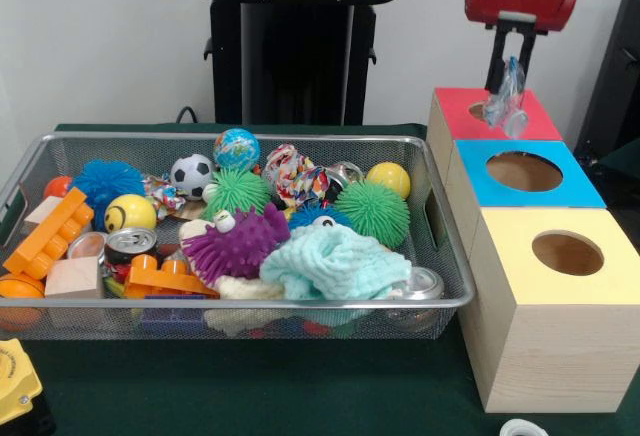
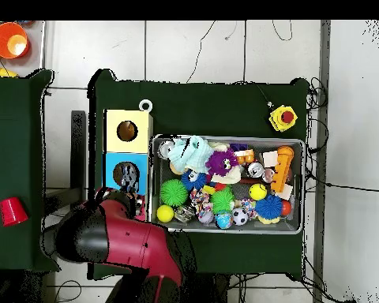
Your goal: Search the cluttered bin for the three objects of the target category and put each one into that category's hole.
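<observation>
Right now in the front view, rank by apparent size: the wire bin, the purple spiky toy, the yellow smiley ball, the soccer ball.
1. the wire bin
2. the purple spiky toy
3. the yellow smiley ball
4. the soccer ball

The two balls look close; the soccer ball sits farther back, so that order is unsure.

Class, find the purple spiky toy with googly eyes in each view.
Front view: purple spiky toy, centre foreground, left of the mint cloth.
Overhead view: upper middle, right of the mint cloth.
Shared landmark: the mint cloth beside it.
</observation>
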`<state>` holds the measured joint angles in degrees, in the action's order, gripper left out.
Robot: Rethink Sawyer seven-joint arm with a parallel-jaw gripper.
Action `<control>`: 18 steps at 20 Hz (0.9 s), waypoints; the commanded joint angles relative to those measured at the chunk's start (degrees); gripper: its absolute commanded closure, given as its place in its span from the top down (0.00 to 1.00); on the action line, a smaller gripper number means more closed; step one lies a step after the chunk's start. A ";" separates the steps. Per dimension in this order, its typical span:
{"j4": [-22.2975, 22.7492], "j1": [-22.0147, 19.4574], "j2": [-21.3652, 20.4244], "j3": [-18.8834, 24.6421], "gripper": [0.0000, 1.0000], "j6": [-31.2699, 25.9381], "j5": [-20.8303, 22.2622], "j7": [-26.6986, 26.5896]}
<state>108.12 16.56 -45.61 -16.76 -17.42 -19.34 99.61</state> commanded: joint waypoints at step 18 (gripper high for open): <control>-7.97 -0.70 10.92 6.48 0.00 -0.50 -4.88 15.38</control>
<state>99.93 16.58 -39.49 -15.98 -20.15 -20.93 99.62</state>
